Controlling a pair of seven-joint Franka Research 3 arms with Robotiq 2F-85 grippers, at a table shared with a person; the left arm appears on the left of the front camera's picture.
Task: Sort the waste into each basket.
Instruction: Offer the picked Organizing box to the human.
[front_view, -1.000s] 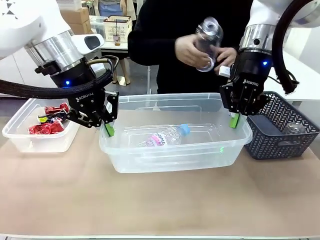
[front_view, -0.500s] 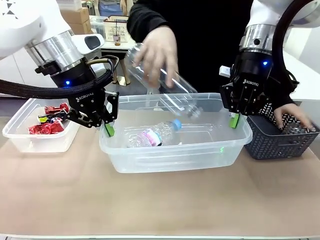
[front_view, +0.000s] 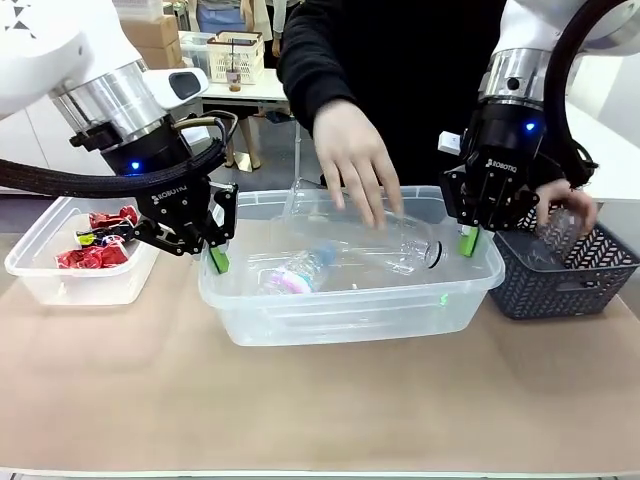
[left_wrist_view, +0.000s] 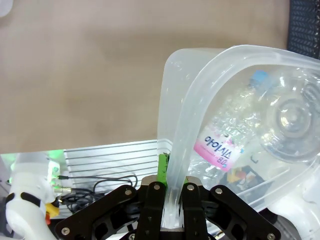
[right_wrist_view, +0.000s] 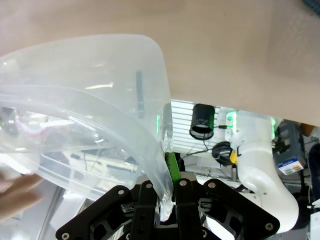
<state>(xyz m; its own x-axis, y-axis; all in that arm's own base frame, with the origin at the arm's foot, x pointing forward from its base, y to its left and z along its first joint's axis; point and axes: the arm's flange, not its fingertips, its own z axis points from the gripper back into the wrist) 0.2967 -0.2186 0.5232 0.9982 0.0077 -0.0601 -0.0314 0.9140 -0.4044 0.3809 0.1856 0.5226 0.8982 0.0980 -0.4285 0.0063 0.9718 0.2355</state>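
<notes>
- The big clear tub (front_view: 330, 315) sits mid-bench between the two arms. Each arm grips one short end, which I judge is meant to steady it and present it open-topped to the person across the bench (front_view: 320, 420).
- The left tool (front_view: 218, 258) is closed right down on the tub's left rim. In the left wrist view, the left tool (left_wrist_view: 172, 175) has the rolled rim pinched between its green pads, with no gap showing.
- The right tool (front_view: 467, 240) does the same at the right end. In its own wrist view, the right tool (right_wrist_view: 170, 175) is clamped on the rim where the wall curves round the corner.
- Whether the tub rests fully on the bench or is raised a little is hard to tell from the front.
- A labelled bottle (front_view: 300, 272), pink label and blue cap, lies on its side on the tub floor, left of centre.
- The person's hand (front_view: 352, 165) reaches into the tub, fingers on a bare bottle (front_view: 405, 240) that lies on its side, open mouth towards the right tool. This looks like the moment of putting it in.
- The person's other hand (front_view: 562, 205) is over the dark basket (front_view: 560, 285) to the right, holding another clear bottle (front_view: 558, 232).
- The small clear tub (front_view: 60, 285) at far left holds the red packets (front_view: 95, 245), so packets and bottles are in separate tubs.
</notes>
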